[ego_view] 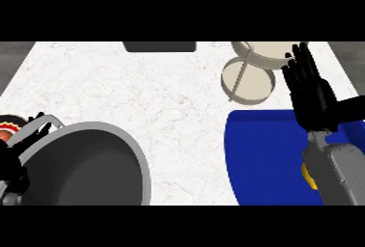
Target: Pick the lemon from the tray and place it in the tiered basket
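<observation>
Right hand (311, 91) is up over the far edge of the blue tray (264, 154), and the fingers (303, 65) are straight and a bit fanned, pointing away from the robot. They aren't curled round anything, so that hand has nothing in it. The tips sit just beside the tiered basket (253, 91), which is the cream-coloured thing at the top right of the table (143, 91). From this angle I can't say whether they touch it.

The lemon (308, 177) hasn't gone anywhere. It's on the tray, and all you get is a thin yellow sliver poking out from under the left side of the grey right forearm, well back from the fingers and nearer the wrist. The forearm covers most of it.

Over on the left there's a big grey bowl (92, 164) taking up the lower corner. The left hand (8, 166) is jammed against the picture's left edge right beside the bowl's rim, mostly cut off, so I can't tell if it's open or closed. There's also a red and white bit (7, 126) at that edge, too cropped to name.

There's a dark slab (160, 47) at the far side of the table too.
</observation>
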Controlling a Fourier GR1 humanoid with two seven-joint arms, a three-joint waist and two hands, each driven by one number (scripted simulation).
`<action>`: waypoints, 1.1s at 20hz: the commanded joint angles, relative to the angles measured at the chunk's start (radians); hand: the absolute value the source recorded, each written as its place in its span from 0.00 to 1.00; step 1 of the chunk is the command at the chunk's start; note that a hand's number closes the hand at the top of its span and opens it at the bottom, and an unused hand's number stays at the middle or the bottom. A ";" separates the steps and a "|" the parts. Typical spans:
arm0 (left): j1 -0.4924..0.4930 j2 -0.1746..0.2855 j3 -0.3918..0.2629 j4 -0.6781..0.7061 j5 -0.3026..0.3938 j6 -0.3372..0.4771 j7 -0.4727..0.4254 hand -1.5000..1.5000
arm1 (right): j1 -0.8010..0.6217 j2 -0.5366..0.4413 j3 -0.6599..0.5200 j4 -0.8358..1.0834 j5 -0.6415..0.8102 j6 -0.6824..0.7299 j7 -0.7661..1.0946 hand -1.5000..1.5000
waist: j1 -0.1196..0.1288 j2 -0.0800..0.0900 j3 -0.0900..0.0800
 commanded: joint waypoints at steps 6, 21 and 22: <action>-0.091 -0.048 -0.031 -0.090 0.038 -0.008 -0.015 0.50 | 0.241 -0.026 -0.068 -0.250 0.142 -0.057 -0.296 1.00 | -0.054 -0.006 -0.005; -0.109 -0.072 -0.103 -0.068 0.069 0.001 -0.010 0.50 | 0.764 -0.203 -0.075 -0.285 0.587 -0.534 0.074 0.00 | -0.034 0.008 -0.017; -0.121 -0.039 -0.080 -0.107 0.089 -0.008 0.019 0.50 | 0.784 -0.262 -0.082 -0.305 0.613 -0.511 0.127 0.00 | -0.023 0.006 -0.018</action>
